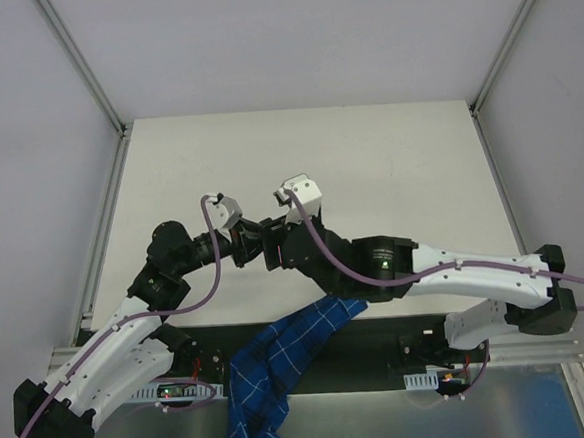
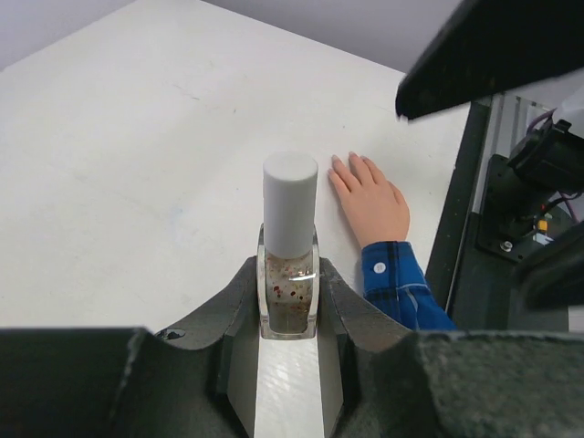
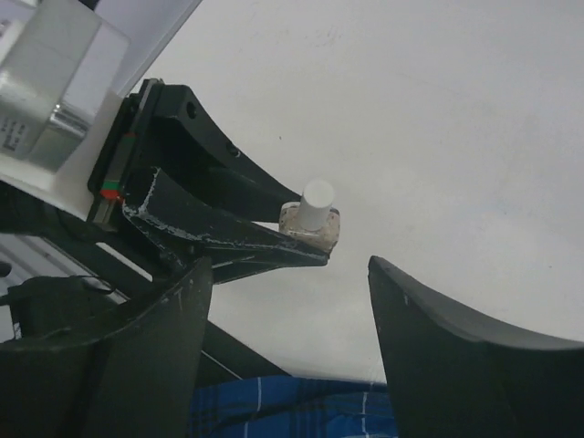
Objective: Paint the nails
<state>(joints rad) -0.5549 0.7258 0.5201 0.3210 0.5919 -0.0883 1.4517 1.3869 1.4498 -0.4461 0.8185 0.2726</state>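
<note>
While the left gripper (image 2: 288,315) clamps a glitter polish bottle (image 2: 289,274), the right gripper (image 3: 292,301) gapes wide, seemingly just short of its white cap (image 3: 317,203).

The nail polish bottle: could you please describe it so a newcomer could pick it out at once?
Start at the white table, then find the left gripper above it. Clamped upright between its black fingers is the nail polish bottle: small, clear glass, flecked contents, tall white cap, the only bottle there.
</note>
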